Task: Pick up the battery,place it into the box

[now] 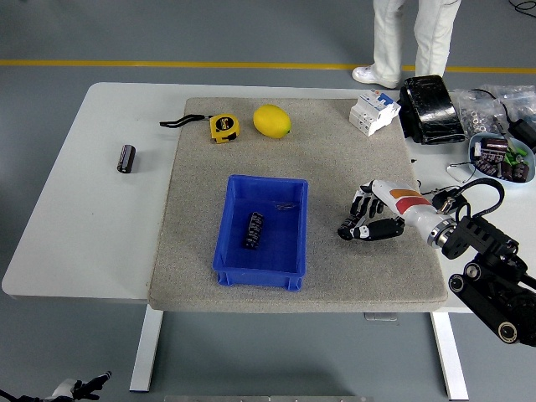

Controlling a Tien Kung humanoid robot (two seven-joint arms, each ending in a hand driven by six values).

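Note:
A black battery (254, 229) lies inside the blue box (232, 258) in the middle of the grey mat. A second black battery (126, 157) lies on the white table at the far left. My right hand (365, 219) hovers over the mat to the right of the box, fingers loosely curled around a black battery. My left hand is at the bottom left edge of the view.
A yellow tape measure (222, 126) and a lemon (272, 121) lie at the back of the mat (352, 167). A white breaker (373, 111), a black case (430, 107) and a tray of parts (501, 158) sit at the back right. A person's legs (406, 38) stand beyond the table.

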